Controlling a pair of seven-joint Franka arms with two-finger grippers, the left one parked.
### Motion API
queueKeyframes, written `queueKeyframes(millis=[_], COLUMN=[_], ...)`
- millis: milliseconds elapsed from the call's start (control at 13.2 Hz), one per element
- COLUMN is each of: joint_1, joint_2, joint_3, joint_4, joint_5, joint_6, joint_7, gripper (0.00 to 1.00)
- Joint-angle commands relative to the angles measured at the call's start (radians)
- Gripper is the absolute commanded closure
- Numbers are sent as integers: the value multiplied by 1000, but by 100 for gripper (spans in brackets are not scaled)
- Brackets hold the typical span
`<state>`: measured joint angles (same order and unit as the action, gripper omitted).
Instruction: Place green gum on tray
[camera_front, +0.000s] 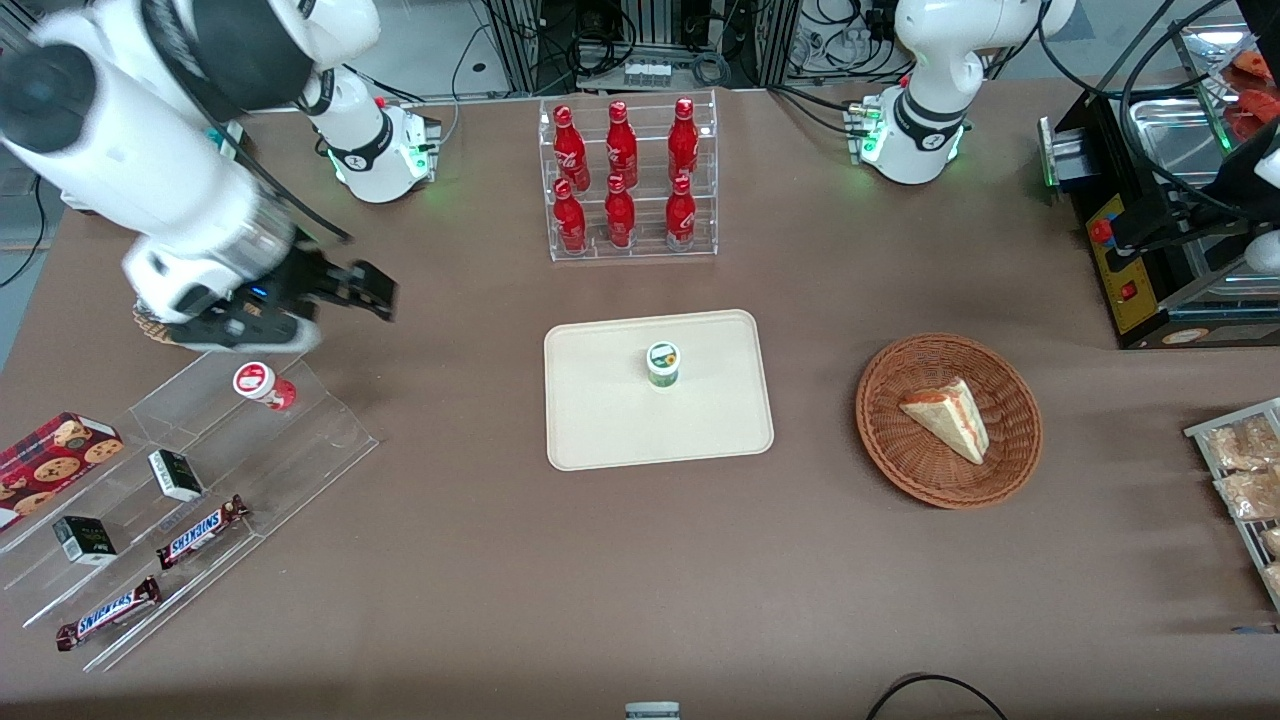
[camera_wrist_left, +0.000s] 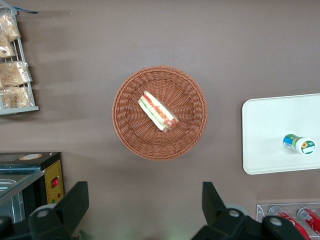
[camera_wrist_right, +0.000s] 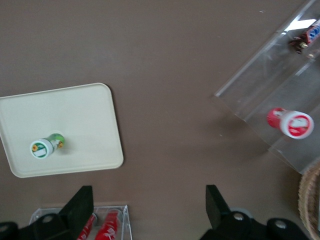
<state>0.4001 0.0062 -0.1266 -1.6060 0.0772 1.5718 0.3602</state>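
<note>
The green gum (camera_front: 662, 363) stands upright near the middle of the cream tray (camera_front: 600, 420), its white lid showing a green-and-yellow mark. In the right wrist view the green gum (camera_wrist_right: 45, 146) also stands on the tray (camera_wrist_right: 85, 115), and in the left wrist view the green gum (camera_wrist_left: 299, 144) sits on the tray (camera_wrist_left: 265, 130). My gripper (camera_front: 365, 290) hangs high above the table toward the working arm's end, well away from the tray and above the clear stepped shelf. It is open, its fingers (camera_wrist_right: 80, 202) wide apart with nothing between them.
A red gum bottle (camera_front: 263, 385) stands on the clear stepped shelf (camera_front: 200, 480) with candy bars and small boxes. A rack of red cola bottles (camera_front: 628, 180) stands farther from the camera than the tray. A wicker basket (camera_front: 948, 420) holds a sandwich.
</note>
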Motion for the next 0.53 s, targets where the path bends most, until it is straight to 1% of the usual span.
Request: queueKeyframes(millis=[0,76,228,379,455], joint_1=[-120,-176,-255,-306,-334], joint_2=[-71,-74,-81,-83,-83], joint_3=[15,16,19,24,27], joint_4=[-41,-40,-40,-32,-28], joint_5=[-13,-13,-13,-14,-14], joint_6=[-56,-68,-90,-114,-118], joint_7=[-151,-199,-289,-309,-348], gripper=[0,0,0,0,0])
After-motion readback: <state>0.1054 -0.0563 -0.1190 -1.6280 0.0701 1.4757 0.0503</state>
